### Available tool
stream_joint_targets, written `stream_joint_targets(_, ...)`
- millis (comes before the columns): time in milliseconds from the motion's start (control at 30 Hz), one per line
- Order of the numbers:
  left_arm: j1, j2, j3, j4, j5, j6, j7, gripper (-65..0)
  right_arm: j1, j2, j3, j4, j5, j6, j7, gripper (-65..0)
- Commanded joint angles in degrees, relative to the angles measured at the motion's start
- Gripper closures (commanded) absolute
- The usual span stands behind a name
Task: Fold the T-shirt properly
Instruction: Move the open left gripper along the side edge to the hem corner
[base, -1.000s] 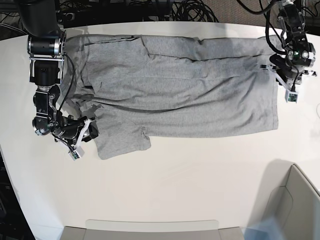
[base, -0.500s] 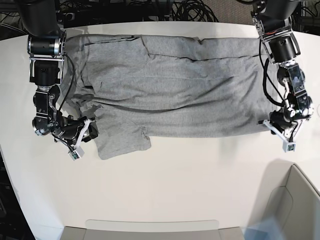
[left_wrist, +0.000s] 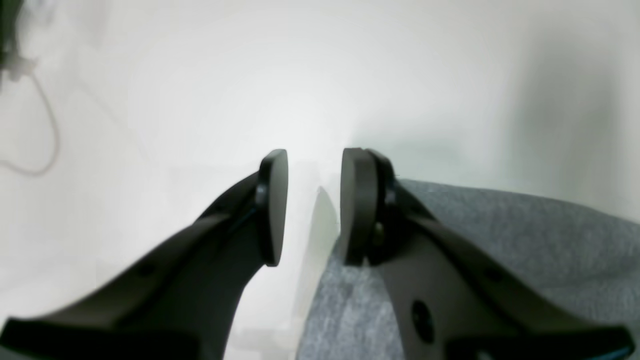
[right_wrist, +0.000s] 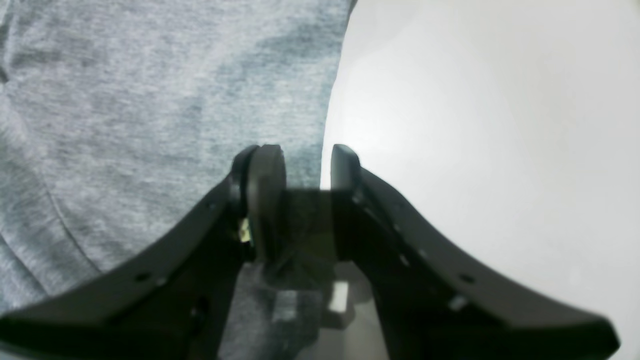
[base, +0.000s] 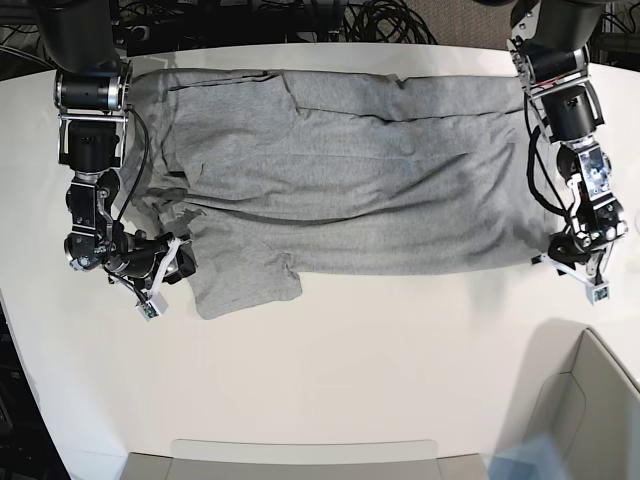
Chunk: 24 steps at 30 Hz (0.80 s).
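T-shirt (base: 350, 190): grey knit, spread flat along the far half of the white worktop (base: 380, 370), body running left to right, one sleeve flap lying forward at near left. Ridges and soft creases are seen across the body. It is judged light, limp and easily dragged; it will sag and bunch if lifted from one point, and is not fragile. Little slip is expected between rubber pads and knit, but a single layer may be hard to separate from the smooth worktop.

Holds judged best: the two near corners of the long edge, taken together so the cloth rises evenly.

Left gripper (left_wrist: 314, 207): at the near right corner of the cloth, jaws parted, nothing between them; the cloth edge lies under and beside one jaw. Right gripper (right_wrist: 304, 205): at the near left, by the sleeve; jaws stand apart, cloth edge lying beside one pad. Whether a fold of cloth is pinched there cannot be told from the wrist view.

Surroundings: dark cables (base: 330, 20) behind the far edge; a pale bin (base: 590, 400) at the near right corner; a pale tray edge (base: 300, 455) at the near side. The near half of the worktop is bare; nothing is seen to obstruct a fold toward it.
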Motion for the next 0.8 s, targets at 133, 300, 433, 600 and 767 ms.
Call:
stream_joint_targets(133,-0.3,-3.9,0.71,-0.54,-9.22,0.16,0.07,-19.4,-0.15,0.57,-0.32,-0.35,-3.25,-0.09,-4.25,-17.5)
stream_joint_targets(300,0.23,-7.16,4.05,-2.65,-17.93,0.16,-0.29,-19.4,-0.06,0.65,-0.41,-0.35,-3.34,-0.09,-4.25,-17.5)
stream_joint_targets(433,0.41,-7.42,3.96,-1.95,-20.04,0.07,0.07,-19.4,-0.15,0.65,-0.41,-0.35,-3.34,-0.09,-4.25,-17.5)
stream_joint_targets(600,0.41,-7.42,3.87,-1.86,-22.06,0.07,0.15,-19.4,-0.23,0.74,-0.32,-0.35,-3.34,-0.09,-4.25,-17.5)
stream_joint_targets(767,0.58,-9.35,3.87,-2.03,-29.44,-0.01,0.24,-20.6,-0.23,0.74,-0.32,-0.35,-3.34,-0.09,-4.25,-17.5)
